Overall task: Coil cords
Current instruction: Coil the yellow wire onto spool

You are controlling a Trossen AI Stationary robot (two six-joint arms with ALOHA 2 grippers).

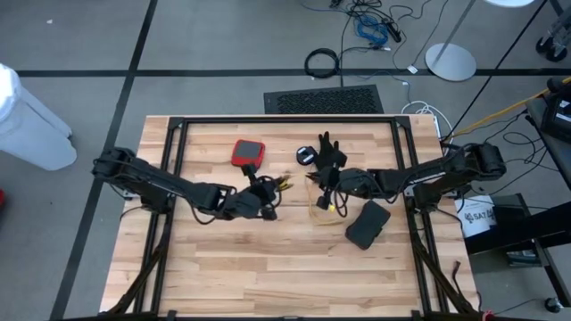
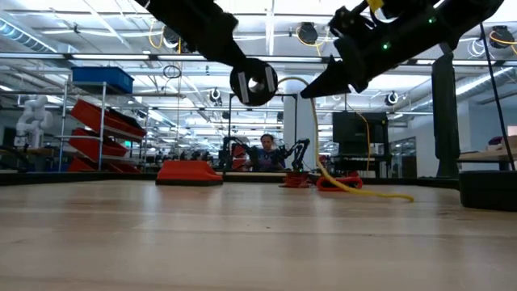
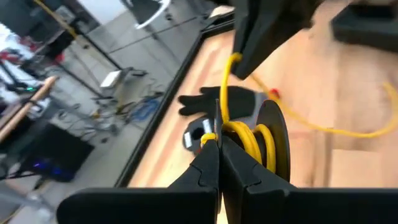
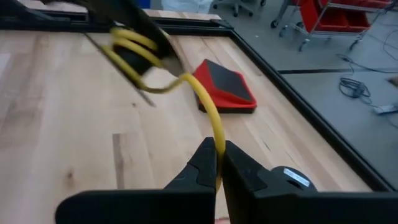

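While the left jaws pinch a black reel and the right jaws its yellow cord (image 4: 208,112) | reels: two (image 3: 273,140)

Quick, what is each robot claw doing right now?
Left gripper: shut on the side disc of the black reel.
Right gripper: shut on the yellow cord.

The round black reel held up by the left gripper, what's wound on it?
Several turns of yellow cord wrap the round black reel, pinched by the left gripper. The reel's far side is hidden.

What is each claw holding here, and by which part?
The left holds the black reel, the right the yellow cord. The left claw pinches the wound black reel by its side disc; the right claw pinches the free strand farther along.
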